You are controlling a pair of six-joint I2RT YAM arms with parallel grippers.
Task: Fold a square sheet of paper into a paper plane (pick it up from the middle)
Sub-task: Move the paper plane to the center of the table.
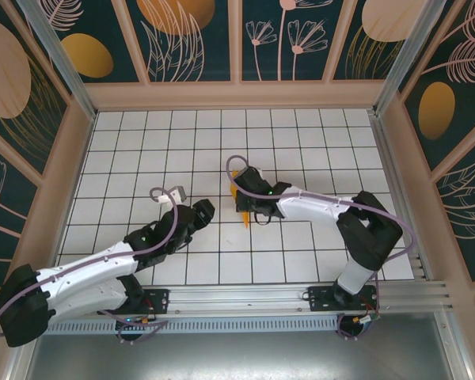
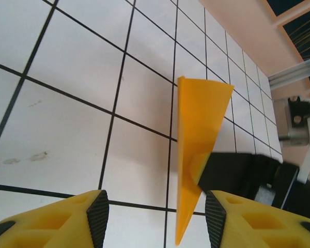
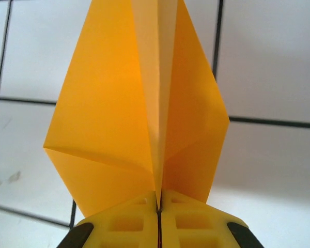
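R arm (image 1: 324,207) bent, R jaws pinching paper plane (image 3: 113,119), L jaws apart

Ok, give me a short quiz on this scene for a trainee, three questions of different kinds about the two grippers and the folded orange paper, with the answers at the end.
1. True or false: the left gripper is clamped on the folded orange-yellow paper plane.
2. The right gripper is: A) wide open; B) shut on the plane; C) shut on nothing.
3. Fill the gap: the white tiled table has ___ grid lines.
Key: 1 false, it stands open, apart from the plane. 2 B. 3 black.
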